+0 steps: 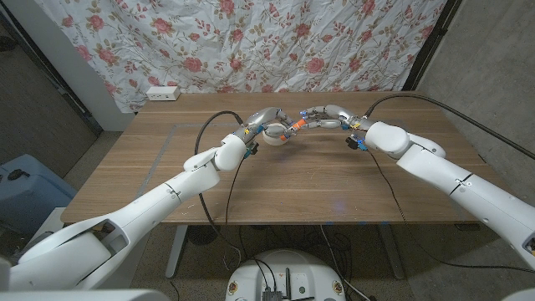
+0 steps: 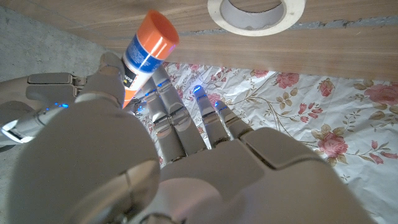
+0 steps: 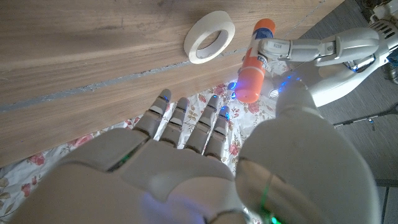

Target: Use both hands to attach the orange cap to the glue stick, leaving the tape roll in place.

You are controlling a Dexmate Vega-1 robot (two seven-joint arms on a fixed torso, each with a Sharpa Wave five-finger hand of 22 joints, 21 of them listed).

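Head view first: I've got both arms stretched out over the wooden table (image 1: 125, 180), and my left hand (image 1: 266, 122) and right hand (image 1: 333, 116) meet in the air near the far edge. Between them sits the glue stick (image 1: 296, 124), a small orange-and-white bar bridging the two sets of fingers.

From the left wrist view, my left hand (image 2: 124, 155) has the glue stick (image 2: 144, 55) pinched by its thumb and a finger on the printed body, and the orange cap (image 2: 158, 32) sticks out beyond the fingertips (it looks seated on the tube, though I can't judge how firmly). The tape roll (image 2: 256, 14) lies flat on the wood just past those fingertips.

Right wrist view: my right hand (image 3: 186, 149) reaches out with straight fingers, and the orange cap (image 3: 249, 82) hangs beside its thumb. Whether that thumb actually grips the cap, I cannot tell. The tape roll (image 3: 209, 36) rests on the table ahead of the fingers, apart from the glue stick.
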